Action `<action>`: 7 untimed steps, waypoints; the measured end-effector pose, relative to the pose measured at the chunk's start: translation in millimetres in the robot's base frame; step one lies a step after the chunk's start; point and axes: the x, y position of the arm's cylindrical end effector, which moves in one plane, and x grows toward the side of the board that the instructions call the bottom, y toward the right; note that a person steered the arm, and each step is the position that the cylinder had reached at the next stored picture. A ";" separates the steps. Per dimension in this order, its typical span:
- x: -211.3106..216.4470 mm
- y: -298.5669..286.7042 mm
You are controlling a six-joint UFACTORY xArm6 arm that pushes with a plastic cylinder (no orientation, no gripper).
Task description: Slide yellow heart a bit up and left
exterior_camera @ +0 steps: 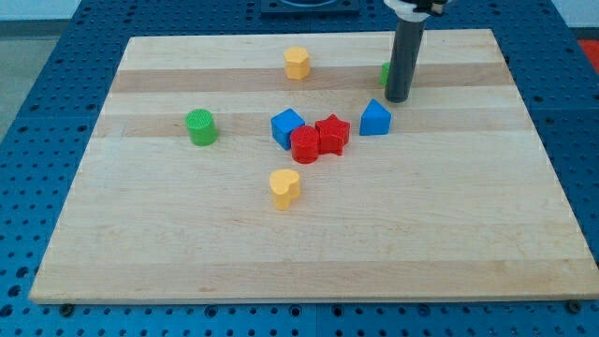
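Note:
The yellow heart (284, 187) lies on the wooden board (187, 253), a little left of and below the board's centre. My tip (397, 97) rests on the board near the view's top right, just above the blue house-shaped block (375, 118). The tip is far from the yellow heart, up and to its right. The rod hides most of a green block (386, 73) behind it.
A blue cube (287, 127), a red cylinder (305, 145) and a red star (331, 134) cluster above the heart. A green cylinder (200, 127) stands at the left. A yellow hexagonal block (297, 63) sits near the top edge.

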 end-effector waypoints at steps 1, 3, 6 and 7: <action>21.5 -3.8; 23.9 -7.2; 24.4 -30.7; 39.2 -29.9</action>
